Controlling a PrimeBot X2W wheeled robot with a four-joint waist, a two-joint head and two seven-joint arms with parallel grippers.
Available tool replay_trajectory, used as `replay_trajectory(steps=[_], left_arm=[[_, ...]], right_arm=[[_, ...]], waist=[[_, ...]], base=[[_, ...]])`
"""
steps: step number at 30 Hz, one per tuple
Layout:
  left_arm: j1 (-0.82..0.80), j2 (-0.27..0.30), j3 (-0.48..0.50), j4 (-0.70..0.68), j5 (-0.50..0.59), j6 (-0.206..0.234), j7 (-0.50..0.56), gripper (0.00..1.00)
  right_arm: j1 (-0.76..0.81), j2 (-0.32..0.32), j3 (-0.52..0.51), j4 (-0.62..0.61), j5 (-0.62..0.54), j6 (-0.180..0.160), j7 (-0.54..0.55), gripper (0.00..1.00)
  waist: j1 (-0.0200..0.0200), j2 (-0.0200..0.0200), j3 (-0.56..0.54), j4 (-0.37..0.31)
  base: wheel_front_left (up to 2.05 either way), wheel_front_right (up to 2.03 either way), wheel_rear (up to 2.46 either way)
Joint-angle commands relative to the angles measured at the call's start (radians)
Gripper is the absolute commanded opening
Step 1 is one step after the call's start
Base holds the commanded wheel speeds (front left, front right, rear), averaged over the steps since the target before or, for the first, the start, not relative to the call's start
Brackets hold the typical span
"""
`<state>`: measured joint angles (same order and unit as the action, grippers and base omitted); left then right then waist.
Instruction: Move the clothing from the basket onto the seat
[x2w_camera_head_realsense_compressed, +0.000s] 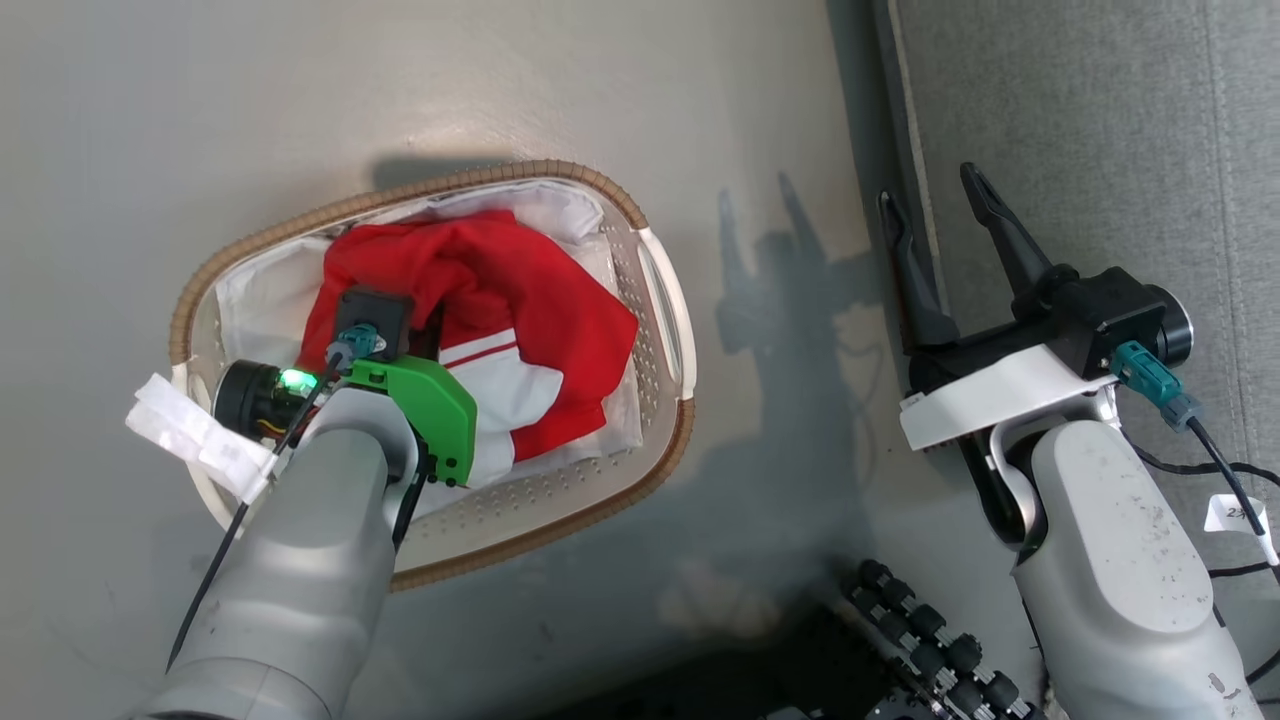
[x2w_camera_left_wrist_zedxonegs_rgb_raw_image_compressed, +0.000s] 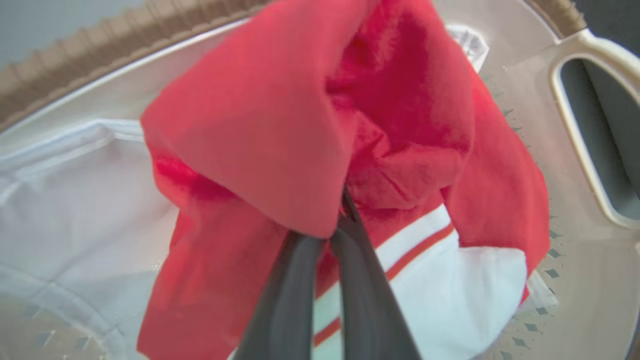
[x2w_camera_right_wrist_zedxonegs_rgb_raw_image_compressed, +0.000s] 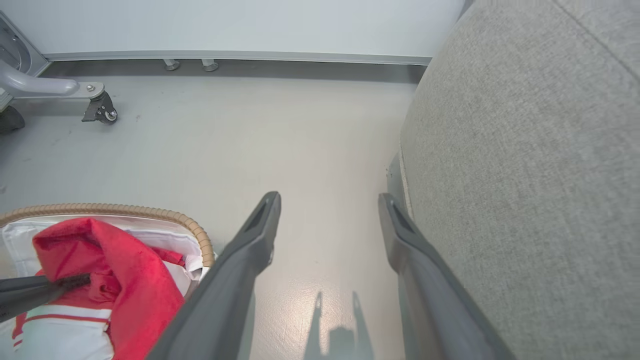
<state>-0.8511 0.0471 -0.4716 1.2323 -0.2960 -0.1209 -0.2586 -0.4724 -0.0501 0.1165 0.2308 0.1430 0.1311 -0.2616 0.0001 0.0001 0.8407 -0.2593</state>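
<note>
Clothing (x2w_camera_left_wrist_zedxonegs_rgb_raw_image_compressed: 260, 130), bright red with a white panel and thin stripes, bulges up in the left wrist view; the left gripper (x2w_camera_left_wrist_zedxonegs_rgb_raw_image_compressed: 336, 225) is clenched on it, its two dark fingers pressed nearly together with their tips buried in a fold of the red fabric; the garment hangs around them, its lower part lying on the white liner (x2w_camera_left_wrist_zedxonegs_rgb_raw_image_compressed: 75, 190) inside the basket (x2w_camera_left_wrist_zedxonegs_rgb_raw_image_compressed: 575, 150) (perforated wall and a handle slot at the right of this view).

In the head view the basket stands on the grey floor (x2w_camera_left_wrist_zedxonegs_rgb_raw_image_compressed: 30, 20), at the robot's left, with the clothing heaped in its middle and the left wrist reaching down into it; the seat (x2w_camera_head_realsense_compressed: 1100, 150) lies at the right, apart from the basket; the right gripper (x2w_camera_head_realsense_compressed: 932, 190) hovers over the seat's near edge, fingers spread wide and grasping nothing.

In the right wrist view the right gripper's fingers stand well apart above the floor, one just beside the seat's rounded side, whether touching I cannot tell; at lower left one finger of the left gripper bites into the red cloth within the basket's brown rim.
</note>
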Motion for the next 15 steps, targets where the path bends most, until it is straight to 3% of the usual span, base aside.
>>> replay_trajectory(steps=[1, 15], left_arm=[[0.023, 0.007, -0.006, -0.005, -0.006, -0.003, -0.006, 0.0], [0.255, 0.009, 0.05, -0.235, 0.001, 0.007, -0.007, 0.0]], right_arm=[[0.001, -0.002, -0.004, 0.006, 0.006, -0.001, -0.005, 1.0], [0.088, -0.003, -0.021, 0.053, -0.003, -0.001, -0.005, 1.0]], waist=[[-0.0001, -0.0001, -0.037, 0.005], [-0.0001, -0.0001, -0.324, 0.07]], base=[[0.0, 0.0, 0.0], [0.0, 0.0, 0.0]])
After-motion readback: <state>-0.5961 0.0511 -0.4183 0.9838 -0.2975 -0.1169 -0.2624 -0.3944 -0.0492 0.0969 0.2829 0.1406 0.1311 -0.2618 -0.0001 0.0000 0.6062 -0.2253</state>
